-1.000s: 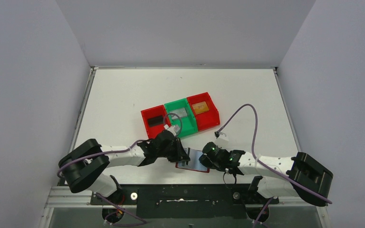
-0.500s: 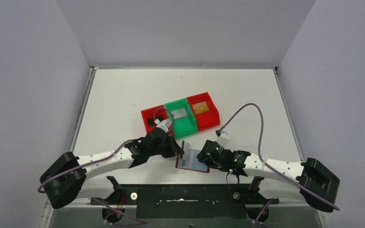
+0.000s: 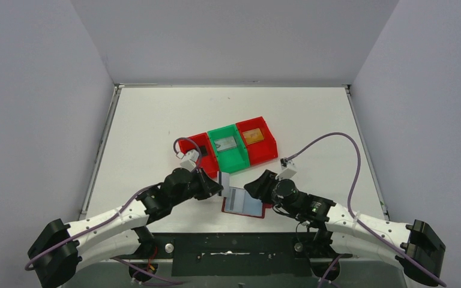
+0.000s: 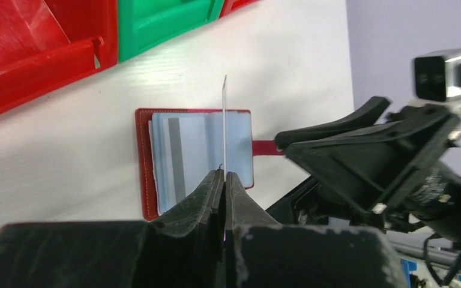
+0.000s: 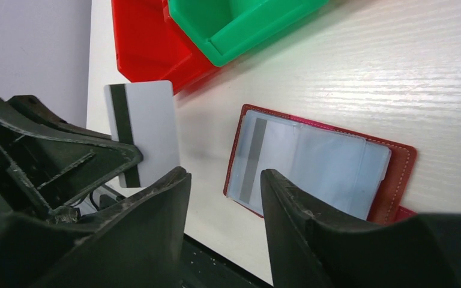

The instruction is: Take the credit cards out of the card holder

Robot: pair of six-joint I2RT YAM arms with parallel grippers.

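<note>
While the left gripper [image 4: 224, 175] is clamped shut on the lower edge of a silver-grey credit card [image 4: 224, 120] with a black stripe, held on edge, the card holder [image 4: 192, 150] lies open on the surface [image 4: 288, 54] just beyond its tips. Right gripper [image 5: 225, 177]: jaws parted, gripping nothing, hovering over the holder. A grey-striped card [image 5: 249, 159] sits in a blue-grey pocket below it. Red bin [image 4: 30, 48] and green bin [image 4: 162, 24] lie farther ahead of the left gripper.
</note>
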